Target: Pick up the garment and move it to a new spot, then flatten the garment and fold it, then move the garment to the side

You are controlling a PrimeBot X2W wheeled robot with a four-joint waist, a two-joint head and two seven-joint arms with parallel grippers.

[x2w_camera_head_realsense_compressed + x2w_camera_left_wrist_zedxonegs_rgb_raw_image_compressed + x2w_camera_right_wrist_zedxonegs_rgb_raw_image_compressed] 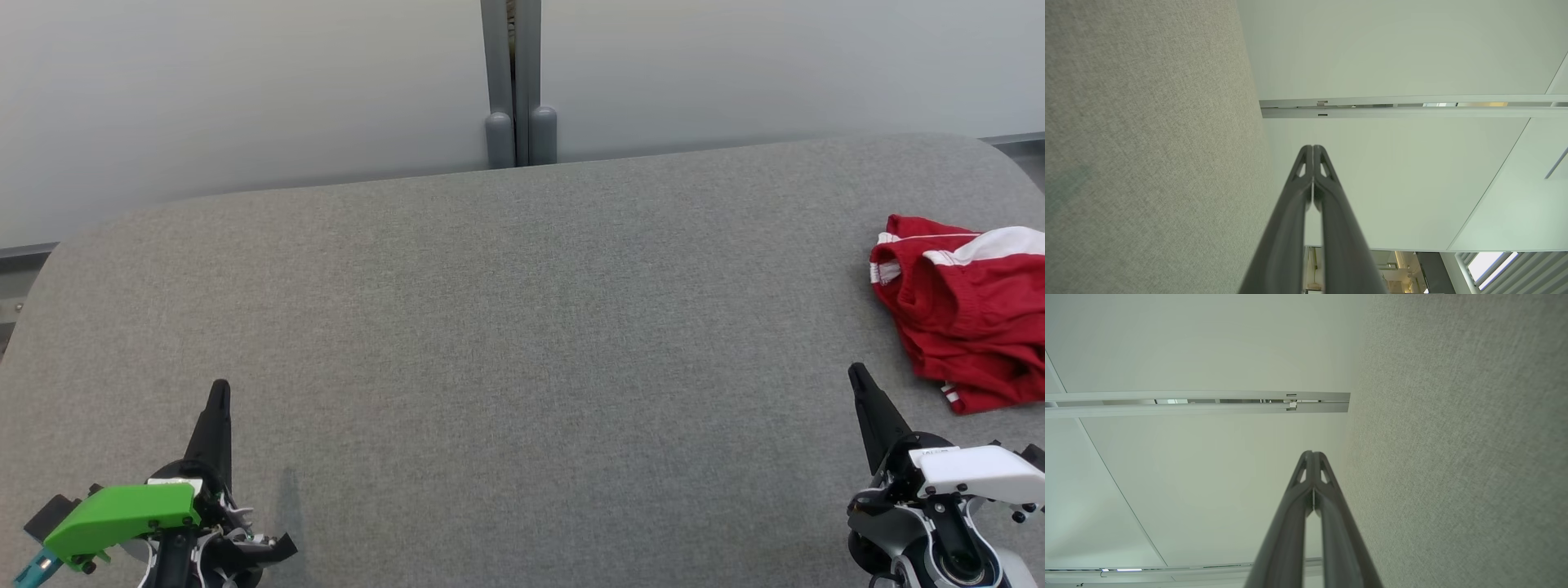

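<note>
A wide table point(490, 327) with rounded corners, covered in grey woven fabric, carries a crumpled red garment with white stripes point(967, 314) near its right edge.

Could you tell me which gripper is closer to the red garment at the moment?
The right gripper is nearer, just below-left of the red garment in the head view and apart from it. The left gripper sits far across the grey table.

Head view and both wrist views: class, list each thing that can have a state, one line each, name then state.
garment: bunched up, not flat, lying loose at the right of the table.
left gripper: shut, empty, far from the garment.
right gripper: shut, empty, near the garment but not touching it.
</note>
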